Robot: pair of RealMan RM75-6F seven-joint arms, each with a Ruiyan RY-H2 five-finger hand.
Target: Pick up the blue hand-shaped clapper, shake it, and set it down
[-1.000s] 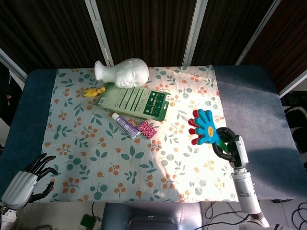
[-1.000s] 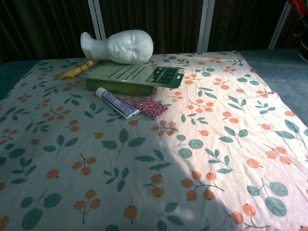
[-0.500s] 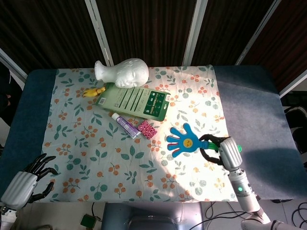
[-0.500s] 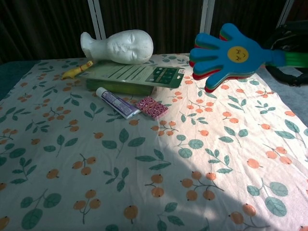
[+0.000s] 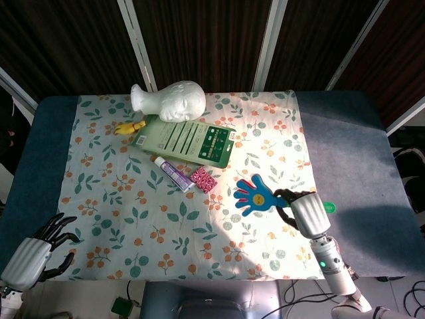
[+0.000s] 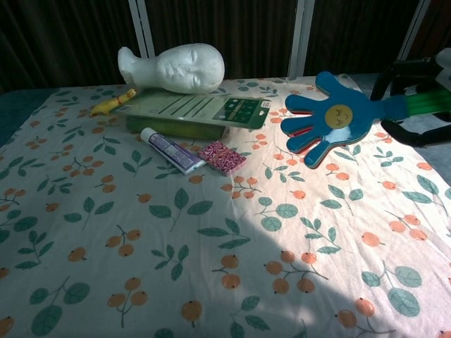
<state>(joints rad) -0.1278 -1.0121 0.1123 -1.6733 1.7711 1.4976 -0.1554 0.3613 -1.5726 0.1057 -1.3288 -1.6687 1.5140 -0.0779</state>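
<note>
Right hand (image 5: 300,209) holds the blue hand-shaped clapper (image 5: 257,195) by its green handle, dark fingers wrapped around the stem, at the right side of the floral tablecloth (image 5: 119,199). In the chest view the same hand (image 6: 416,91) shows at the right edge, with the clapper (image 6: 331,116) pointing leftward, its blue face with a yellow smiley turned up and red and green leaves visible beneath. The clapper appears to be off the cloth, though how far above it cannot be told.

Left hand (image 5: 36,249) hangs at the near-left corner of the tabletop (image 5: 345,133), fingers loosely spread and holding nothing, well apart from everything else.

Toward the far side lie a white foam mannequin head (image 5: 169,101), a green flat package (image 5: 186,141), a purple-and-white tube (image 5: 174,173), a small pink patterned pouch (image 5: 204,178) and a yellow toy (image 5: 129,127), all well left of the clapper.

By the look of it, the pick-up is done and the shaking step is in hand or close to finished. What remains calls for lowering the clapper flat onto a bare patch of cloth to the right of the pouch, then loosening the fingers from the handle without dragging it. The thin leaves may flap and shift as they touch down, so a slow descent seems wise.
</note>
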